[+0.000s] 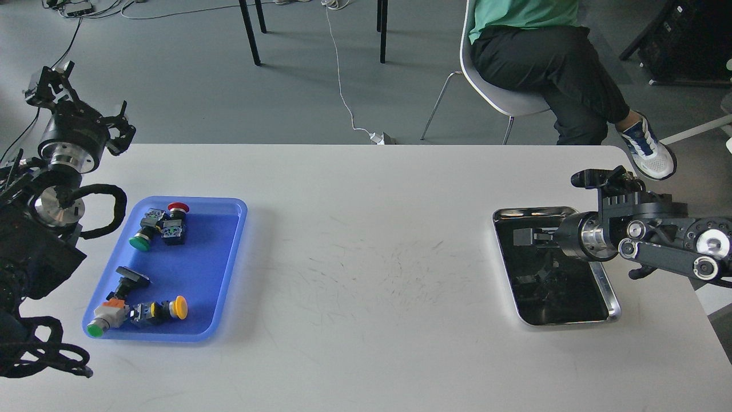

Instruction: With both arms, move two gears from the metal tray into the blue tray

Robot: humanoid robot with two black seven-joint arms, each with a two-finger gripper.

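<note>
The table is broad, matte white with rounded corners and faint dark scuffs between the two grippers. The blue tray, smooth plastic with a raised rim and rounded corners, lies just below and beside the left gripper. It holds switches with red, green and yellow caps in two clusters. The metal tray, shiny steel with a dark mirror floor, sits under the right gripper, which reaches in over its upper half. Gears cannot be made out; the floor shows only dark reflections. Left gripper, raised off the table's corner, looks spread apart. Right gripper is seen from the side and dark: I cannot tell its state.
</note>
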